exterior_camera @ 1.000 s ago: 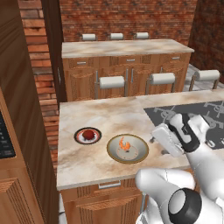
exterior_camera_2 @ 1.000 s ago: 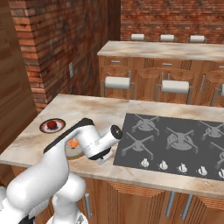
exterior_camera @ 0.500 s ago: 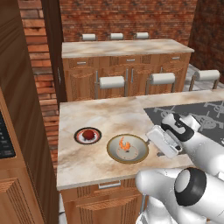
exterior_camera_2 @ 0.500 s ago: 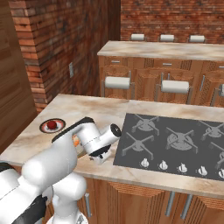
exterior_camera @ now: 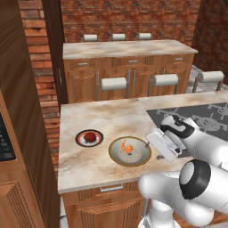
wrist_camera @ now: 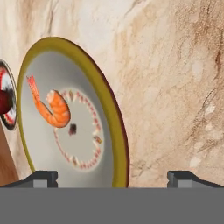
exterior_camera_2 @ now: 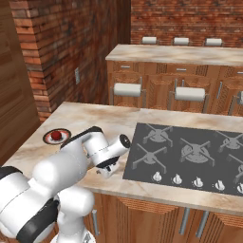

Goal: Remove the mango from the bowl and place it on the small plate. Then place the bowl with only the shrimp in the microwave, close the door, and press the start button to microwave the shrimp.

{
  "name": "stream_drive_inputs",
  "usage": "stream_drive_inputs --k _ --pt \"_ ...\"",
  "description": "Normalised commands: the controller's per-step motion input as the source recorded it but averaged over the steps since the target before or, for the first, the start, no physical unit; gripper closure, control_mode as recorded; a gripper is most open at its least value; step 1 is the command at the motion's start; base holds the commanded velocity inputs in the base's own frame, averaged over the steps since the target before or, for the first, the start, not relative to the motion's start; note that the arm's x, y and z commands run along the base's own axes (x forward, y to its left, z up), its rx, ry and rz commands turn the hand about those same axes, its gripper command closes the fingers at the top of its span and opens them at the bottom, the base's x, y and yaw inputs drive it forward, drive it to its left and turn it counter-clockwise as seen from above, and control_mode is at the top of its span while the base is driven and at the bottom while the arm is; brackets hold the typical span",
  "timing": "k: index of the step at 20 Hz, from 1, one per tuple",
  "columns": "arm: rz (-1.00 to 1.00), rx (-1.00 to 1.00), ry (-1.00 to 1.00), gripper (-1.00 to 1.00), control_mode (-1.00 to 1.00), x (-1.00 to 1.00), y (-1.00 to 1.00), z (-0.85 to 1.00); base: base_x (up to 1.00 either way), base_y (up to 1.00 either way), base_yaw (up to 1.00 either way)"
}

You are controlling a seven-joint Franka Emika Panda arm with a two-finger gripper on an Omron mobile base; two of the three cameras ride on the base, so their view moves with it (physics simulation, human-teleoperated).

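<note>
The bowl (exterior_camera: 116, 156) sits near the island's front edge with only the orange shrimp (exterior_camera: 127, 147) inside. Left of it stands the small plate (exterior_camera: 80, 139), carrying the dark red mango (exterior_camera: 90, 136). My gripper (exterior_camera: 148, 144) hovers at the bowl's right rim, open and holding nothing. In the hand view the fingertips (wrist_camera: 42, 176) straddle the gold rim of the bowl (wrist_camera: 110, 101), with the shrimp (wrist_camera: 55, 107) beyond and the mango (wrist_camera: 3, 100) at the left edge. A sliver of the black microwave (exterior_camera: 5, 139) shows at far left; its door is out of view.
A gas cooktop (exterior_camera_2: 190, 152) covers the island's right half. Behind stands a second counter (exterior_camera: 124, 49) with several stools (exterior_camera: 114, 83) before it. A brick wall (exterior_camera_2: 71, 47) and a tall wooden cabinet (exterior_camera: 22, 89) bound the left side.
The hand has moved left and down from above the cooktop's edge to the bowl's right rim. The jaws stayed open. The bowl, shrimp, plate and mango have not moved.
</note>
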Motion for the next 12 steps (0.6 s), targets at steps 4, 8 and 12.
stream_drive_inputs --k 4,8,12 --pt "0.0 0.01 0.0 -1.0 -1.0 0.0 0.13 -0.13 0.0 0.0 0.0" --pt "0.0 0.0 0.0 -1.0 -1.0 0.0 0.18 -0.15 0.0 0.0 0.0" --pt "0.0 0.0 0.0 -1.0 -1.0 0.0 0.21 -0.2 0.0 0.0 0.0"
